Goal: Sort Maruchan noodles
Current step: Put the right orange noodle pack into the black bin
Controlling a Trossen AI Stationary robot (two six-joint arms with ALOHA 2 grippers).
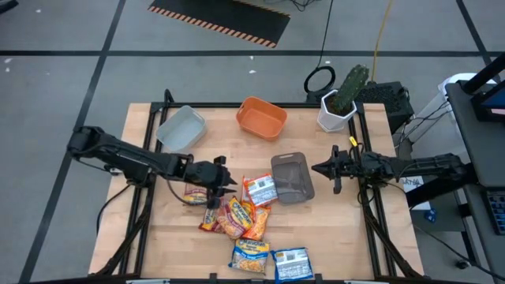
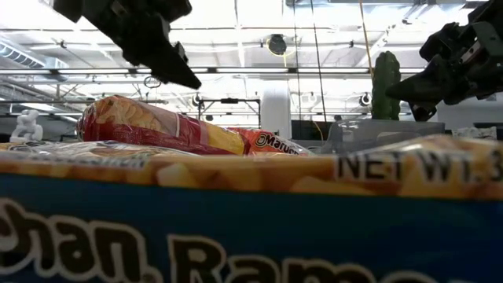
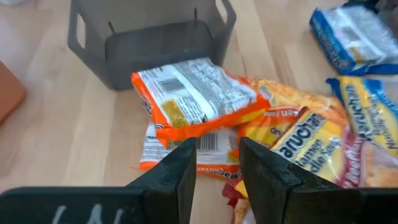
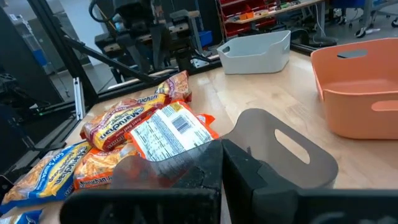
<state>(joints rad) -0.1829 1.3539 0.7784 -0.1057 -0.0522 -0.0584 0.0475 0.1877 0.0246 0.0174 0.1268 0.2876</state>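
Observation:
Several Maruchan noodle packets lie in a loose pile (image 1: 235,214) near the table's middle. An orange-and-white packet (image 3: 196,98) lies on top of others, next to a dark grey tray (image 1: 293,177). Two yellow-and-blue packets (image 1: 270,259) lie near the front edge. My left gripper (image 1: 225,186) hovers above the pile's left side, open with a narrow gap and empty (image 3: 217,163). My right gripper (image 1: 318,168) is shut and empty just right of the dark grey tray, above the table (image 4: 222,171).
A light grey tray (image 1: 181,128) and an orange tray (image 1: 262,117) stand at the table's far side. A white pot with a cactus (image 1: 341,101) stands at the far right corner. Bare wood lies to the left of the pile and at the front right.

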